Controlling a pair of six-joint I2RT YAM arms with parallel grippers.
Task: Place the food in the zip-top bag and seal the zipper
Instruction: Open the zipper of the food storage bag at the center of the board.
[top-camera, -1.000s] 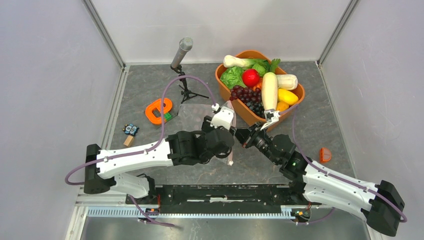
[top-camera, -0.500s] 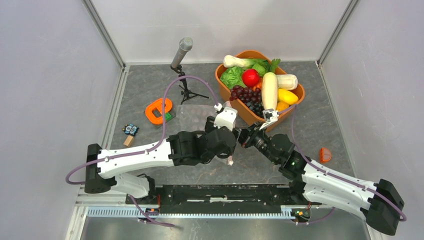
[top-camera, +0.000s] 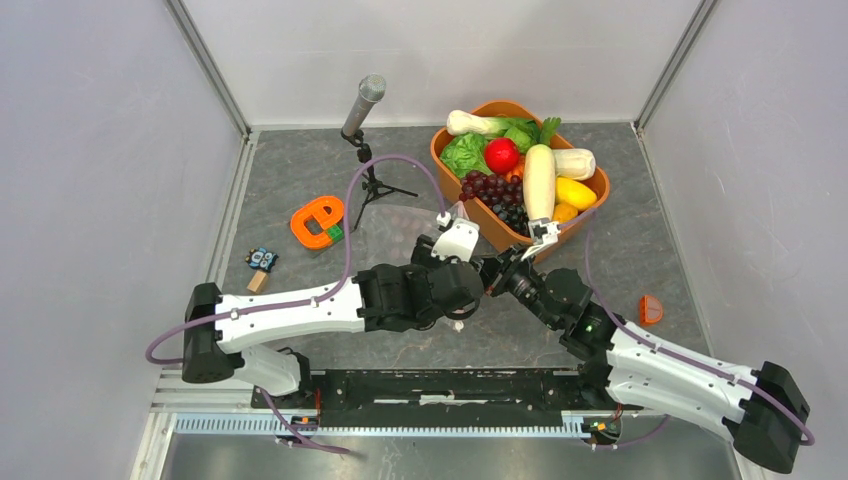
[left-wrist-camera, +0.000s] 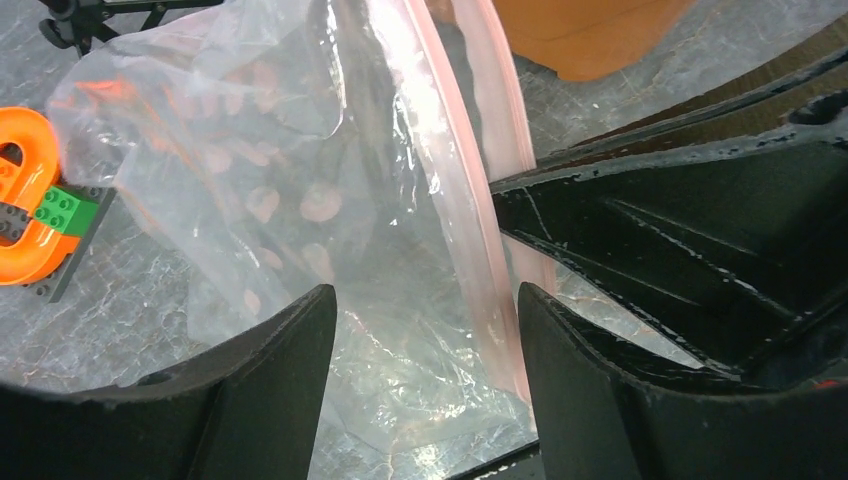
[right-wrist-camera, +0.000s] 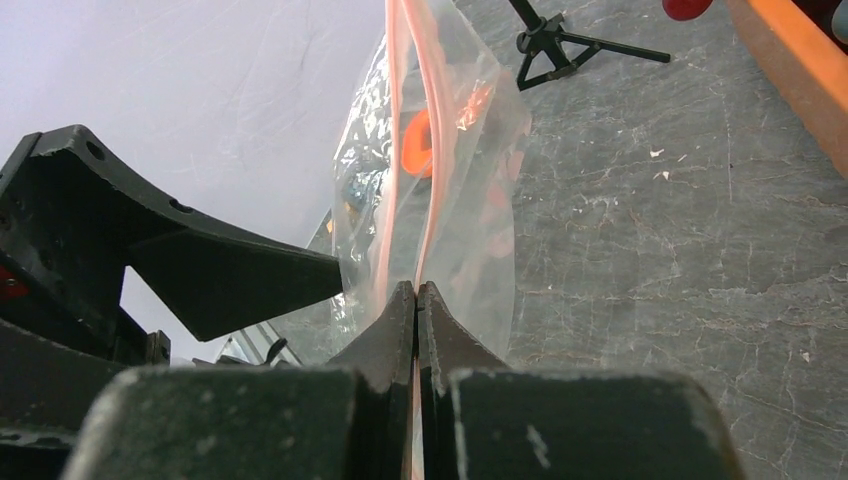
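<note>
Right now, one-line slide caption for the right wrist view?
Right gripper pinched shut on the pink zipper of the clear zip-top bag, holding it upright above the grey table.

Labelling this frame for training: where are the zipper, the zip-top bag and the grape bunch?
zipper (left-wrist-camera: 470, 230), left wrist view, mid pink strip.
zip-top bag (left-wrist-camera: 300, 180), left wrist view, clear crinkled panel.
grape bunch (top-camera: 488, 186), top view, middle of cluster.

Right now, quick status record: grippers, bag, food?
left gripper: open, fingers either side of the zip-top bag
right gripper: shut on the zipper
zipper: unsealed, strips parted
food: all in the orange tub
bag contents: no food visible
</note>
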